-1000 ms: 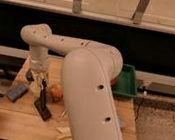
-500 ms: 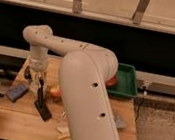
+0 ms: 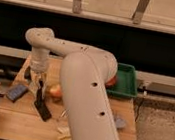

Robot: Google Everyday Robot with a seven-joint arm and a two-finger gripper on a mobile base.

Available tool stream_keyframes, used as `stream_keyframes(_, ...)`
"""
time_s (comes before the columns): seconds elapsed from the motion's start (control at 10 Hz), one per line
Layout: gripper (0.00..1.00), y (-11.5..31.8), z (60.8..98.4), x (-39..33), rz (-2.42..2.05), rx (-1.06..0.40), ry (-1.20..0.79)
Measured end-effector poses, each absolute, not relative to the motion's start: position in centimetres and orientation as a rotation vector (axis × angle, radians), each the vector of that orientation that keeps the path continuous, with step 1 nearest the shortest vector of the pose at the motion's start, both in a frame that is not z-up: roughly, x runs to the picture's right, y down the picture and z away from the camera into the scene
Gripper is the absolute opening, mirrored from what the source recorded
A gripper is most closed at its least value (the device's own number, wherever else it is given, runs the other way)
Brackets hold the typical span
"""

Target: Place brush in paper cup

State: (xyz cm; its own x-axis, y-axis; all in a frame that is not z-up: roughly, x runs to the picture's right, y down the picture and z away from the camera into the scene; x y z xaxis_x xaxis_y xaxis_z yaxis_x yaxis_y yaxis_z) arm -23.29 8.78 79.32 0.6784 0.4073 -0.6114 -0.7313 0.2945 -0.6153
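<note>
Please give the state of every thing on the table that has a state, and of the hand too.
hand: low over the left side of the table, at the brush's upper end.
brush: tilted, head down on the table.
blue-grey block: lying flat, left of the hand.
apple: sitting on the table, right of the brush.
green tray: resting at the table's right rear.

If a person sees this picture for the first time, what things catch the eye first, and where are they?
The big cream-white robot arm fills the middle, bending from the lower right up and over to the left. Its hand hangs above the left part of the wooden table, just over the black brush, with an apple beside it. A green tray sits at the table's far right edge.
</note>
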Motion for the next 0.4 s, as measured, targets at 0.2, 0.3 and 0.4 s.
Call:
stream_keyframes(0.2, 0.75, 8.84, 79.31, -23.38, 0.78, -1.016, 0.37)
stream_keyframes(0.3, 0.75, 8.83, 79.34, -23.41, 0.781, -1.015, 0.369)
stream_keyframes(0.4, 0.75, 8.84, 79.33, -23.59, 0.781, -1.015, 0.365)
